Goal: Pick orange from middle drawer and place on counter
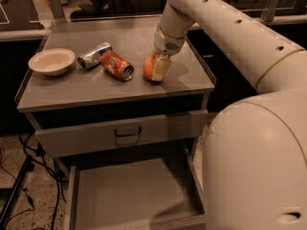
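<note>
Your arm is reaching down near the grey metal counter's (pixel 96 87) right edge, its gripper (pixel 155 74) clasping the round orange (pixel 147 67) and half hiding it.

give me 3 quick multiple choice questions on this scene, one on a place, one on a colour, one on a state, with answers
1. The middle drawer is:
A. shut
B. open with a bare floor
C. open with fruit inside

2. The orange is:
A. in the drawer
B. on the counter, at the gripper
C. held high in the air

3. The can nearest the orange is:
A. red
B. green
C. blue

Answers:
1 B, the drawer is pulled out below the counter and nothing lies on its floor.
2 B, the orange rests on the counter top on its right side, with the gripper down right against it.
3 A, the can lying just beside the orange has a red body.
</note>
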`<state>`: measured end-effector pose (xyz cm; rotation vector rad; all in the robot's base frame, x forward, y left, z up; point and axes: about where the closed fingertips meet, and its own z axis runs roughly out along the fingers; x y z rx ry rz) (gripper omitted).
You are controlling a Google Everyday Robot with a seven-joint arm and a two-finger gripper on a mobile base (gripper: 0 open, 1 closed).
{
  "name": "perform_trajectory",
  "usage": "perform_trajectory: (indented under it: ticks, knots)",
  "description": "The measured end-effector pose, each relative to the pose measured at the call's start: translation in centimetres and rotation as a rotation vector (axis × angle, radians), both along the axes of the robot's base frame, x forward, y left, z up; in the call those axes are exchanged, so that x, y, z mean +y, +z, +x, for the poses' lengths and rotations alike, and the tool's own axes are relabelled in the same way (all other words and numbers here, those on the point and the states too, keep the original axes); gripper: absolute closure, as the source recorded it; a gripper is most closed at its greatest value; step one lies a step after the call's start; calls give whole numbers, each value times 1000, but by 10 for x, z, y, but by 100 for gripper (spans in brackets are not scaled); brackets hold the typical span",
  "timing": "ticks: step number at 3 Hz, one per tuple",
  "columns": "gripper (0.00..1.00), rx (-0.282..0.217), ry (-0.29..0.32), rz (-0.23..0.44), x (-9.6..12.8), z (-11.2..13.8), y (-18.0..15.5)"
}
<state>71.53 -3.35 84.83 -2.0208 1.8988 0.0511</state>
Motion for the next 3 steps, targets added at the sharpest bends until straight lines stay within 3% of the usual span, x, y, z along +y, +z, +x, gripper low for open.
perform_trajectory:
  ticks: [2, 3]
  knots:
    - [58, 0, 0, 0, 0, 0, 0]
    - [27, 0, 0, 0, 0, 0, 0]
